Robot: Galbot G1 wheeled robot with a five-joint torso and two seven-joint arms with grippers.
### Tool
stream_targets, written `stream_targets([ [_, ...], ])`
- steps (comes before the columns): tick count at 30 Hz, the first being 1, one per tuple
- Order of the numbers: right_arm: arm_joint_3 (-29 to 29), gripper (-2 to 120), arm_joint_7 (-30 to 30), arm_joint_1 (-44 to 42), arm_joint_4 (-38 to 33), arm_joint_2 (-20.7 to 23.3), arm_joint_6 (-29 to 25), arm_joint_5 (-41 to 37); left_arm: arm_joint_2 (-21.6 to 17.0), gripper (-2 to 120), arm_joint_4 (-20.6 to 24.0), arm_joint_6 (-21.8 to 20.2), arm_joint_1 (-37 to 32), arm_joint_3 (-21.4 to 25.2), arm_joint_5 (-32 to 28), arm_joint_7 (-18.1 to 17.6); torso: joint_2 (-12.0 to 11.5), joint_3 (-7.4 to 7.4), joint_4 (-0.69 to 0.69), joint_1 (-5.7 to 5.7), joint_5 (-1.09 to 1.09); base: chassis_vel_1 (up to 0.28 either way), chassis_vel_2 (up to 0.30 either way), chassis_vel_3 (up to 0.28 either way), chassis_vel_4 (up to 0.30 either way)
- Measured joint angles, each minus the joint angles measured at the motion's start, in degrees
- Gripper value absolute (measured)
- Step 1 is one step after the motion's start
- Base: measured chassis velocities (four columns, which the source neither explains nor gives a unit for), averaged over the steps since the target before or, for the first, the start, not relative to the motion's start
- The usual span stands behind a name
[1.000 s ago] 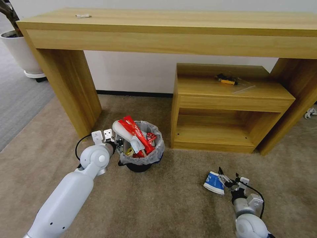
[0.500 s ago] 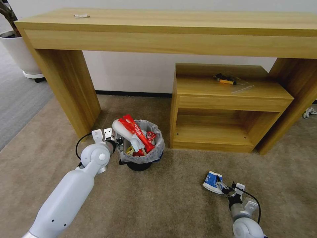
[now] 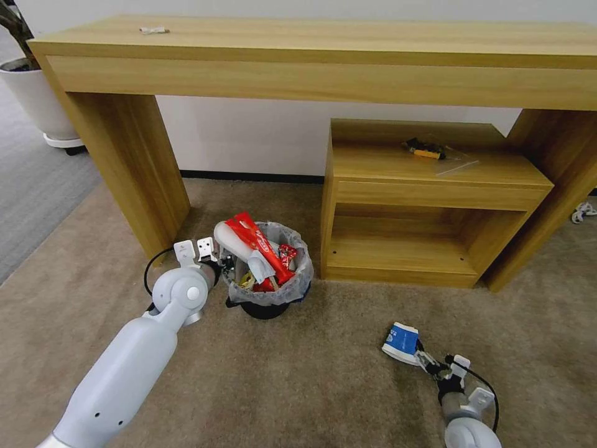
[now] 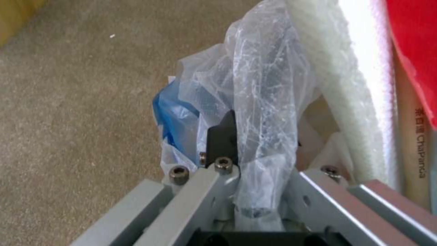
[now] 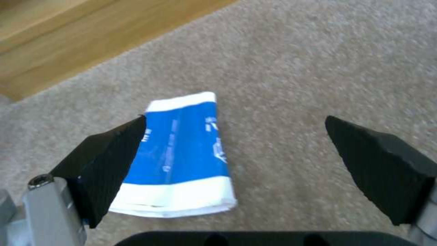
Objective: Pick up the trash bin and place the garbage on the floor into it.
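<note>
One blue-white carton (image 3: 402, 343) lies on beige carpet (image 3: 311, 386).

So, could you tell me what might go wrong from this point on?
1. The left gripper is shut on the trash bin by its thin liner at the rim, which could tear or slip free.
2. The slipper and red wrapper stick up above the rim and could tip out if the bin tilts.
3. The right gripper is open with the carton off-centre near one finger, so closing might nudge it aside.
</note>
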State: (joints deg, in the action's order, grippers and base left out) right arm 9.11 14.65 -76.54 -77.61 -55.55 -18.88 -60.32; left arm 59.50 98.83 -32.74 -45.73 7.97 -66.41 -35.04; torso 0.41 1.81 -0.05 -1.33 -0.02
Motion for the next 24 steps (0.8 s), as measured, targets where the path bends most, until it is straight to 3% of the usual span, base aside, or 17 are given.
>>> stream_targets([
  [15, -3.4, 98, -9.7, 6.4, 10.8, -3.9, -2.2, -5.6, -0.8, 0, 5.2, 0.0, -1.6, 0.4, -1.8, -0.9, 0.0, 0.0, 0.02, 0.0, 0.01, 0.0, 0.0, 0.0, 0.0],
  [24, -5.0, 97, -10.8, 9.3, 12.9, -4.6, -2.3, -8.0, -1.1, 0, 6.0, 0.0, -1.3, 0.5, -2.7, -1.1, 0.0, 0.0, 0.01, 0.0, 0.0, 0.0, 0.0, 0.0, 0.0],
])
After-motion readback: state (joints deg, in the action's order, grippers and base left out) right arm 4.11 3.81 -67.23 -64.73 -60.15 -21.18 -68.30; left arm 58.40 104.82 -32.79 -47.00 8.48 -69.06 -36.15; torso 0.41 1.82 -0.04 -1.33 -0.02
